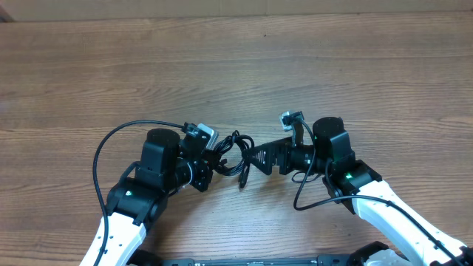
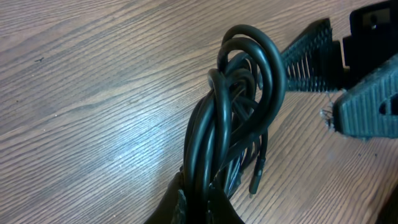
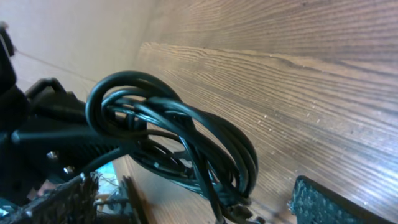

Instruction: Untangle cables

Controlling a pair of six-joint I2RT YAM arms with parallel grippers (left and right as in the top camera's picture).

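Observation:
The cables are a bunched coil of thin black cords at the table's near middle, with one plug end trailing toward the front. My left gripper is shut on the coil's left side. In the left wrist view the cables rise from between its fingers, and a loose plug hangs beside them. My right gripper stands open just right of the coil. In the right wrist view the cables loop between its spread fingers, touching neither.
Bare wooden table stretches behind both arms. Thicker black arm cables arc at the left and near the right arm. The two grippers face each other closely across the coil.

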